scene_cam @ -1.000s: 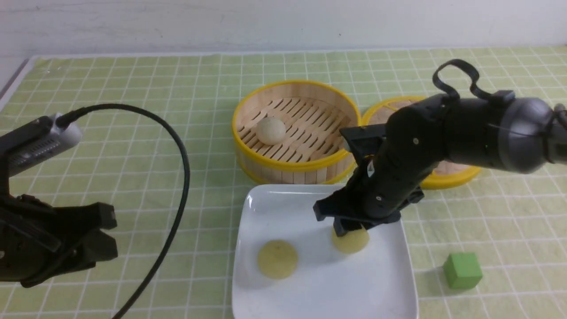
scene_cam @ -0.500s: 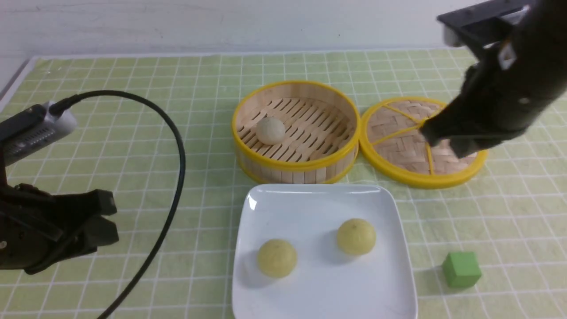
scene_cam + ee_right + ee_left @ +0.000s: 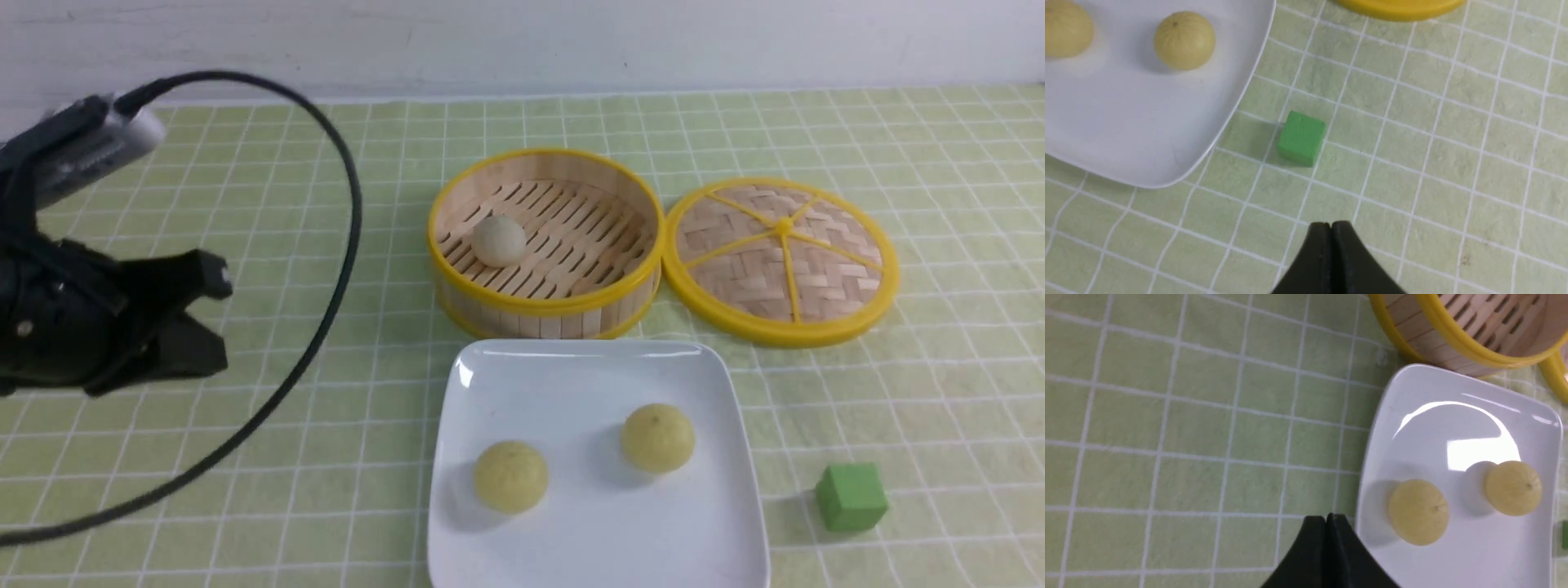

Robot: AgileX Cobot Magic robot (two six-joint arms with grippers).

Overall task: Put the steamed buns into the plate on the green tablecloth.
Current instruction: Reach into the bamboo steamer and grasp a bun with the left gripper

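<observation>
On the green tablecloth point(image 3: 326, 204) the white square plate point(image 3: 596, 531) holds two pale yellow steamed buns point(image 3: 511, 476) point(image 3: 657, 438), lying apart. A greyish bun point(image 3: 499, 240) sits in the bamboo steamer point(image 3: 543, 306). My left gripper point(image 3: 1327, 517) is shut and empty, raised over the cloth left of the plate point(image 3: 1453, 428), near the closer bun point(image 3: 1417, 511). My right gripper point(image 3: 1331, 224) is shut and empty above bare cloth, with the green cube point(image 3: 1301, 138) and the plate's corner point(image 3: 1147, 155) ahead of it. The right arm does not show in the front view.
The steamer's woven lid point(image 3: 782, 257) lies flat to the right of the steamer. A green cube point(image 3: 851, 497) stands on the cloth just right of the plate. The left arm's black cable point(image 3: 343, 245) loops over the left part of the table.
The right gripper let go of the second yellow bun on the plate, lifted away and left the front view. The left arm rose and moved back. Both grippers have shut.
</observation>
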